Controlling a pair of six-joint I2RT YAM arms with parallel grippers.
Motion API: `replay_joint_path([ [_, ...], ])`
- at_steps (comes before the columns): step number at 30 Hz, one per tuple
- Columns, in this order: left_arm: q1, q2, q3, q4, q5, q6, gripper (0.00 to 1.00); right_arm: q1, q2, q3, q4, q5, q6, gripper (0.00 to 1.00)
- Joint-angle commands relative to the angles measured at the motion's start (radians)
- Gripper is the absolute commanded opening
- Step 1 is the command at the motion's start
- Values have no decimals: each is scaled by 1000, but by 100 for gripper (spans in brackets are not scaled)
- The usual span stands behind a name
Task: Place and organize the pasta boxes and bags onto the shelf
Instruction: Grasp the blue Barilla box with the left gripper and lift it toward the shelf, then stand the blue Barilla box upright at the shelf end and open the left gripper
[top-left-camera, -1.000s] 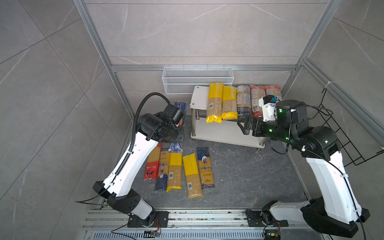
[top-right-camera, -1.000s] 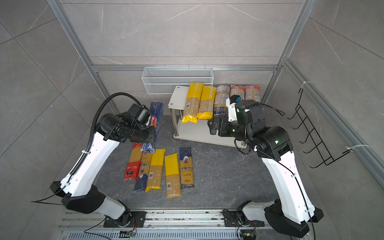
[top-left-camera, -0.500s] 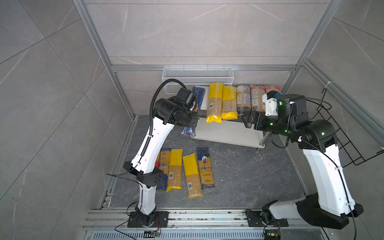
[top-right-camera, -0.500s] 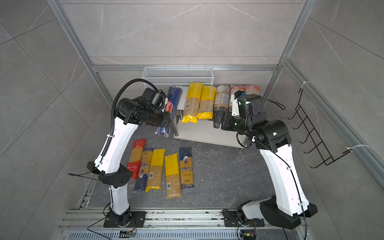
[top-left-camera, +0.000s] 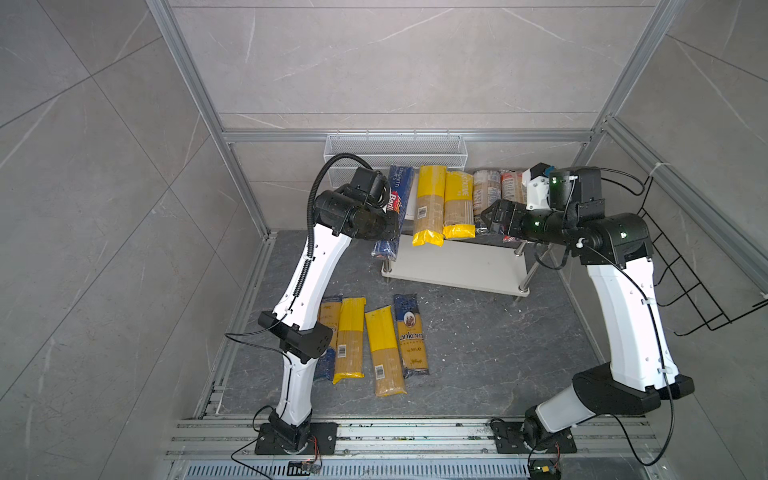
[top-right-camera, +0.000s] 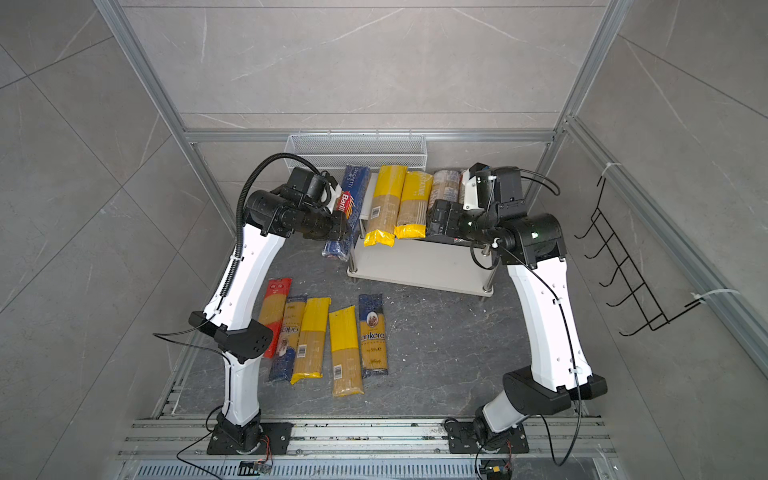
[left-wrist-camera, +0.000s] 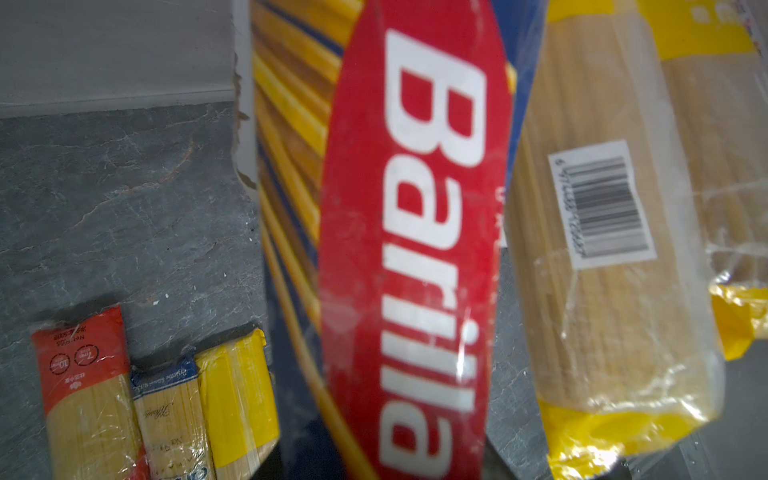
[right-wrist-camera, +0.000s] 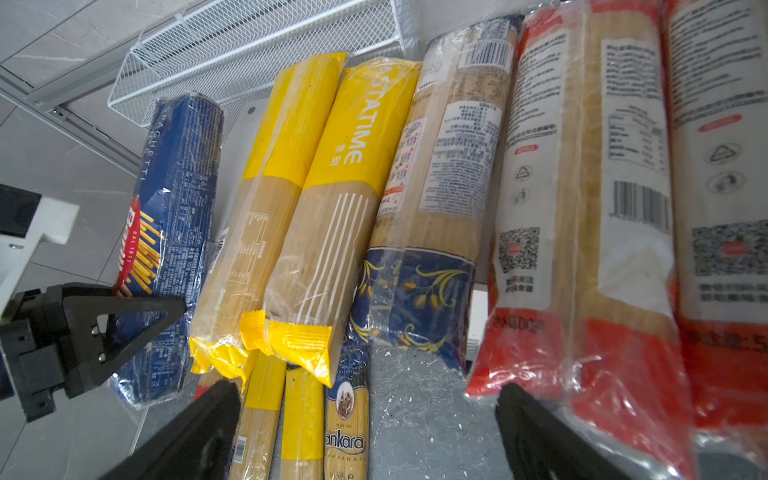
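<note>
My left gripper (top-left-camera: 390, 226) is shut on a dark blue Barilla pack (top-left-camera: 395, 208), holding it tilted along the left end of the shelf (top-left-camera: 457, 266). The pack sits beside a yellow-ended bag (top-left-camera: 430, 208). In the left wrist view the Barilla pack (left-wrist-camera: 415, 249) fills the middle. On the top board lie two yellow-ended bags, a navy-ended bag (right-wrist-camera: 436, 208) and red-ended bags (right-wrist-camera: 582, 208). My right gripper (right-wrist-camera: 370, 415) stands open at the near ends of those bags, holding nothing. Several packs (top-right-camera: 345, 349) lie in a row on the floor.
A white wire mesh basket (top-left-camera: 395, 153) hangs on the back wall just behind the shelf. A black wire hook rack (top-left-camera: 685, 266) sticks out from the right wall, close to the right arm. Aluminium frame posts stand at the back corners.
The left arm has carried the Barilla pack from above the floor at the left to the shelf's left end. The right gripper has shifted a little along the front of the shelf, still open.
</note>
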Motion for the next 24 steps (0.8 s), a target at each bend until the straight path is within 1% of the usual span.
replay_joint_path([
  [1,24,-20,76,217,83,-9,12,-11,-6,-5,22,-25,-1,100],
  [7,44,4,79,289,177,-44,14,-23,-3,-7,26,-20,13,100],
  [11,46,24,79,301,209,-56,15,-27,2,5,18,-16,15,100],
  [14,47,30,77,296,211,-54,18,-30,4,11,8,-12,14,100],
  [15,49,32,76,293,211,-54,22,-31,2,10,6,-13,15,100],
  [17,54,36,74,286,210,-58,31,-33,-1,4,4,-15,15,99],
  [19,59,39,73,284,205,-62,44,-36,-3,-2,2,-18,15,100],
  [21,65,40,74,284,204,-63,51,-37,-5,-8,0,-23,16,100],
  [23,70,37,71,286,198,-65,59,-41,-12,-19,1,-29,17,100],
  [24,72,35,72,289,196,-65,60,-43,-13,-23,2,-32,18,100],
])
